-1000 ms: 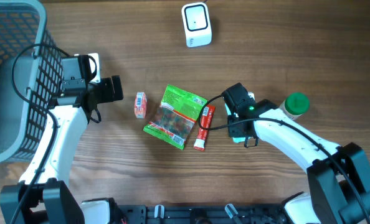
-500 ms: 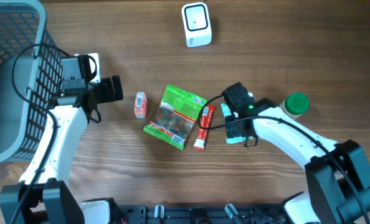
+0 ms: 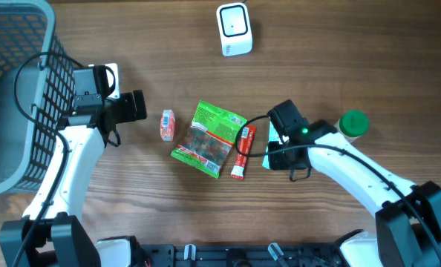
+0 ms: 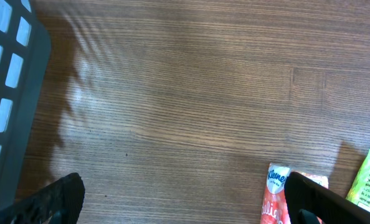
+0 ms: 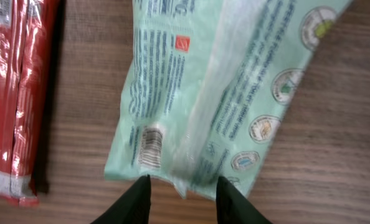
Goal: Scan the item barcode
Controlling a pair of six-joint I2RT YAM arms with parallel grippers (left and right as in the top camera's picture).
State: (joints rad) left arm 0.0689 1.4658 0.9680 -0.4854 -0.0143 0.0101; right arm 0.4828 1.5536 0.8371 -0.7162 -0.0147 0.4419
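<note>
A mint-green packet (image 5: 222,87) lies under my right gripper (image 5: 185,194), its printed back up and its barcode (image 5: 151,146) near the left fingertip. The two fingertips stand apart over the packet's near edge, which bunches into a ridge between them. From overhead only a corner of the packet (image 3: 266,160) shows beside the right gripper (image 3: 277,156). The white scanner (image 3: 234,30) stands at the back of the table. My left gripper (image 3: 135,105) hangs wide open by the basket, holding nothing. One of its fingers (image 4: 322,200) is just next to a pink tissue pack (image 4: 276,198).
A grey basket (image 3: 12,96) fills the far left. A pink tissue pack (image 3: 166,124), a green snack bag (image 3: 209,139) and a red stick packet (image 3: 243,151) lie mid-table. A green-capped bottle (image 3: 353,124) stands right of the right arm.
The right gripper opened a little over the mint packet, and shifted slightly toward the front. The packet now peeks out on its left side. The left arm has not moved.
</note>
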